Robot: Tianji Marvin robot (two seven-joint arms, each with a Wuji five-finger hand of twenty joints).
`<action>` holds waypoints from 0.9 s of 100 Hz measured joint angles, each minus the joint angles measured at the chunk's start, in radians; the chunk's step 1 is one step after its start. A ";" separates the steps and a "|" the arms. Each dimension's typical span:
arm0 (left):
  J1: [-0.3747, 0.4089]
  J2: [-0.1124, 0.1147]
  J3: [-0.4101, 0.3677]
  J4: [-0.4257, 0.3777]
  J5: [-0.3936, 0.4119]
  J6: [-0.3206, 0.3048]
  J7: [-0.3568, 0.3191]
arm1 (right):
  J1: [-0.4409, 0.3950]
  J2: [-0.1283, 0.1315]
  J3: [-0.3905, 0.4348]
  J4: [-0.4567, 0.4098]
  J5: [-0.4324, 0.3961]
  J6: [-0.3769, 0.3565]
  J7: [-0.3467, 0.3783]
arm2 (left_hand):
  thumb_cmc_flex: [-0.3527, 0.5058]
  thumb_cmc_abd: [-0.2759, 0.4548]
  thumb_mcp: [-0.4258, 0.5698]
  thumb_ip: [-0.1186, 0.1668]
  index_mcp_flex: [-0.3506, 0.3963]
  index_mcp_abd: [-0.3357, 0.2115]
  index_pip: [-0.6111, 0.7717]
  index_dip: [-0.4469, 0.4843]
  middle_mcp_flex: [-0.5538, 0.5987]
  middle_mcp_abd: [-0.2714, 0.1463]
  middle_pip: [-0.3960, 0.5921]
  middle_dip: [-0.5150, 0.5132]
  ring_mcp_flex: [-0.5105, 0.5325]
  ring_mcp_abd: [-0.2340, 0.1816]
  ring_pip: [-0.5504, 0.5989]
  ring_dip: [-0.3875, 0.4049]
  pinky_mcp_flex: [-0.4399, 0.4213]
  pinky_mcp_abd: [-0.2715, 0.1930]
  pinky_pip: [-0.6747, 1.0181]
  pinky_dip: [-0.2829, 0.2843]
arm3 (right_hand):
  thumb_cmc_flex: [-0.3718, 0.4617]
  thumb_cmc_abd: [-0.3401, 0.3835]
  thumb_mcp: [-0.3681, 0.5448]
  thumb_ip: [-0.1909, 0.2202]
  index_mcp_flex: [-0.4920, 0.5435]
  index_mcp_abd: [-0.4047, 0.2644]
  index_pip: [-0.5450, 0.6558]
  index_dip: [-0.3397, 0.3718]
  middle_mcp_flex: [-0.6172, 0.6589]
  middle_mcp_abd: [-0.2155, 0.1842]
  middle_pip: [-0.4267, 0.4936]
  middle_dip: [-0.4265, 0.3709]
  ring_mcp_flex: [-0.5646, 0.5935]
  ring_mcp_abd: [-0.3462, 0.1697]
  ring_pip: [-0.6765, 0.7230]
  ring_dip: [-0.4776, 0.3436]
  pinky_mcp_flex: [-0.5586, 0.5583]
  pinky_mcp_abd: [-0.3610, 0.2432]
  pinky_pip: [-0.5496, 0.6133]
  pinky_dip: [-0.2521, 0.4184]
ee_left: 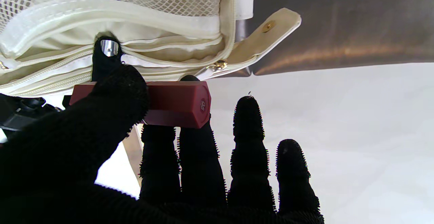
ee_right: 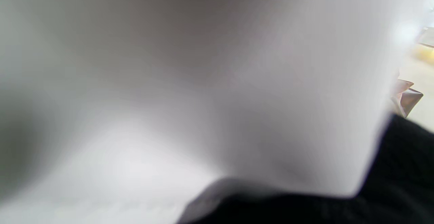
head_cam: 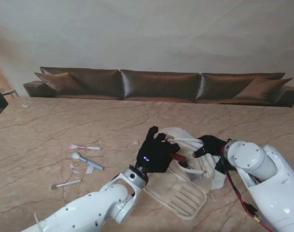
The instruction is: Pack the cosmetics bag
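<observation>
A cream cosmetics bag (head_cam: 180,191) lies open on the marble table, its brush-slot flap nearest me. My left hand (head_cam: 155,153), in a black glove, is part open around a dark red lipstick tube (ee_left: 176,104) and holds it at the bag's zipped mesh pocket (ee_left: 135,0). The tube (head_cam: 175,158) shows just right of that hand. My right hand (head_cam: 210,145) grips the bag's far right wall. In the right wrist view blurred white fabric (ee_right: 203,98) fills almost everything and hides the fingers.
Left of the bag lie a pink brush (head_cam: 84,147), a blue-handled brush (head_cam: 87,161) and a thin silver-handled brush (head_cam: 67,183), with small white scraps among them. A brown sofa (head_cam: 161,84) runs along the table's far edge.
</observation>
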 measured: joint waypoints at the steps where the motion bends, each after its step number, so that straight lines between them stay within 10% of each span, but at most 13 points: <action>1: -0.002 -0.001 0.002 0.001 0.000 0.002 0.000 | 0.000 0.000 0.000 0.000 0.000 -0.001 0.000 | 0.000 0.000 0.000 0.000 0.000 0.000 0.000 -0.001 0.000 0.000 0.000 0.000 0.000 0.000 0.000 0.000 0.000 0.000 0.000 0.000 | 0.000 0.000 0.000 0.000 0.000 0.000 0.000 0.000 0.000 0.000 0.000 0.000 0.000 0.000 0.000 0.000 0.000 0.000 0.000 0.000; 90: -0.149 -0.089 0.153 0.129 -0.043 0.042 -0.058 | -0.002 -0.006 -0.019 0.011 0.024 -0.019 -0.028 | -0.001 -0.033 -0.011 -0.001 0.062 0.000 0.000 -0.240 0.027 0.001 0.000 0.000 0.022 0.015 0.041 0.066 0.000 0.010 -0.004 0.000 | 0.000 0.000 0.000 0.000 0.000 0.000 0.000 0.000 0.000 0.000 0.000 0.000 0.000 0.000 0.000 0.000 0.000 0.000 0.000 0.000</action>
